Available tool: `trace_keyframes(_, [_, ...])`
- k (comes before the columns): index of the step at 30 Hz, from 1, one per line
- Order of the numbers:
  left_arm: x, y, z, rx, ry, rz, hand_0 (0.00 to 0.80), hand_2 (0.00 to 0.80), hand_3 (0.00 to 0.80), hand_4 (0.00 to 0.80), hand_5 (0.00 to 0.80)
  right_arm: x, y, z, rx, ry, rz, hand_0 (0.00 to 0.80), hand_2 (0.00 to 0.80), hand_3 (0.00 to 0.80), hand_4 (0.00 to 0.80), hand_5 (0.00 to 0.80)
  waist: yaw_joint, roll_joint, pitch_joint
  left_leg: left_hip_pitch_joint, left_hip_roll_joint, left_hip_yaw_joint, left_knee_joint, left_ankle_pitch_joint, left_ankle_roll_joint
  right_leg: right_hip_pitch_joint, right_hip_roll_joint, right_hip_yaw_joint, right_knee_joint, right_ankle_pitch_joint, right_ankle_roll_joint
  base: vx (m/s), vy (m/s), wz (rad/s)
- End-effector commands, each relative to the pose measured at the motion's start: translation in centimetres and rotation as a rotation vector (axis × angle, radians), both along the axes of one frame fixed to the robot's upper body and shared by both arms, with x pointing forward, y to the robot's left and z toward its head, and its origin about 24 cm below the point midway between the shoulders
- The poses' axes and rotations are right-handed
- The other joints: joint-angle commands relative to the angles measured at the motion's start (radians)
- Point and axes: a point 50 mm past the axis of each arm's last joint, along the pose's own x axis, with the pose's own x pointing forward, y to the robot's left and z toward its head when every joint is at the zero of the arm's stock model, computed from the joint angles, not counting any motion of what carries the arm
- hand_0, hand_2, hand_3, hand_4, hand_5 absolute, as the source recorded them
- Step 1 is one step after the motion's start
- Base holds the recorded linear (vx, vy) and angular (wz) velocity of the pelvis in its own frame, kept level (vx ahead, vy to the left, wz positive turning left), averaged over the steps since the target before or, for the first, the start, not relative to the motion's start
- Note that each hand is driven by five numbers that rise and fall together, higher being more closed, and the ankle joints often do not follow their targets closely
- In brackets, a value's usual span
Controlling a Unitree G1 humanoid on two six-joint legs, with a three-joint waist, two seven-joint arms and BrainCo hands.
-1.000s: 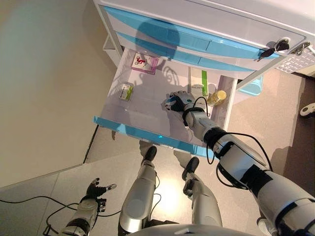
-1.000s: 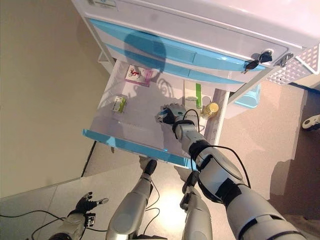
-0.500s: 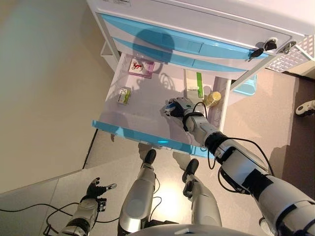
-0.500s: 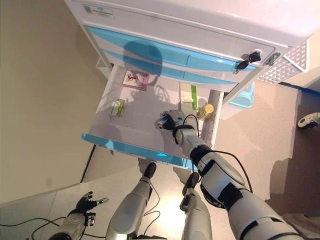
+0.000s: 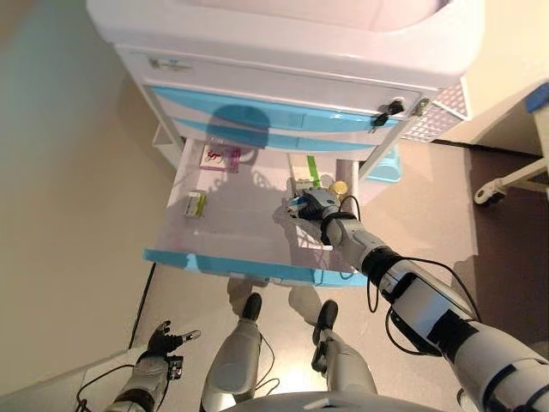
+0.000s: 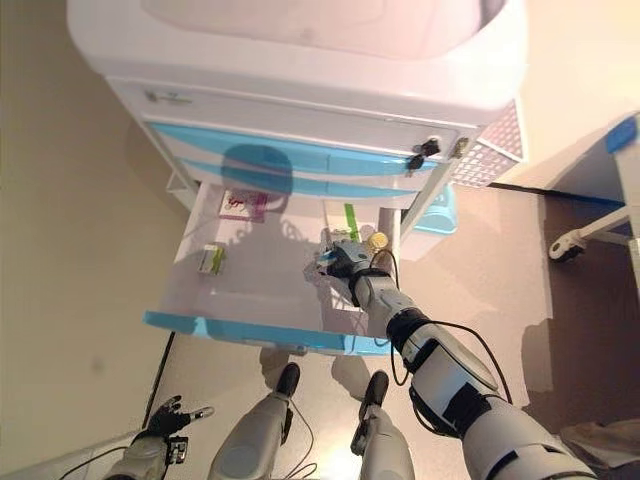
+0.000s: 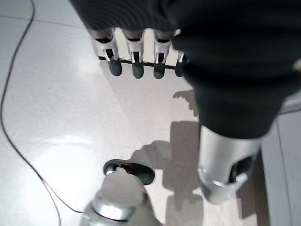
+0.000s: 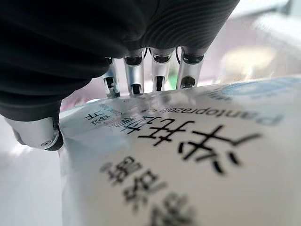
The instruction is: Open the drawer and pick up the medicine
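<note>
The white cabinet (image 5: 283,51) with blue drawer fronts stands before me, its bottom drawer (image 5: 249,266) pulled wide open. My right robot hand (image 5: 310,204) is inside it near the right wall, fingers curled round a white medicine box (image 8: 188,165) with blue on one end. My left robot hand (image 5: 163,339) hangs low over the floor, fingers relaxed. Also in the drawer: a pink packet (image 5: 220,157), a green-striped box (image 5: 304,172), a small green box (image 5: 196,203), and what seems a yellowish bottle (image 5: 340,188).
</note>
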Motion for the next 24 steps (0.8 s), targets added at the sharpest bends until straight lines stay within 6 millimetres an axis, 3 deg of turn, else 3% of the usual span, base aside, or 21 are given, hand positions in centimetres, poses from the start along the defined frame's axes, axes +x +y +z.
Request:
trace_keyframes(1, [-2.0, 0.5, -0.7, 0.009, 0.064, 0.039, 0.0, 0.0, 0.0, 0.0, 0.0, 1.2, -0.3, 3.2, 0.055, -0.103, 0.025, 0.8, 0.8, 0.8, 0.8, 0.8, -0.003, 0.008, -0.014, 0.014, -0.024, -0.026, -0.132, 0.063, 0.033, 0.036, 0.015, 0.005, 0.048, -0.038, 0.059, 0.038, -0.005, -0.12])
trace_keyframes(9, [-4.0, 0.7, -1.3, 0.02, 0.14, 0.043, 0.0, 0.0, 0.0, 0.0, 0.0, 0.6, -0.5, 3.4, 0.084, -0.111, 0.057, 0.8, 0.8, 0.8, 0.8, 0.8, -0.011, 0.005, -0.08, 0.095, -0.002, -0.004, -0.194, 0.068, 0.026, 0.109, 0.034, 0.009, -0.009, -0.036, 0.062, 0.089, -0.019, -0.13])
trace_keyframes(24, [-7.1, 0.3, -2.1, 0.004, 0.223, 0.073, 0.0, 0.0, 0.0, 0.0, 0.0, -1.0, -3.1, 2.2, 0.167, -0.084, 0.031, 0.8, 0.8, 0.8, 0.8, 0.8, -0.041, 0.042, -0.197, 0.218, 0.016, 0.013, -0.252, 0.056, 0.019, 0.22, 0.041, 0.004, -0.051, -0.064, 0.065, 0.083, -0.007, -0.06])
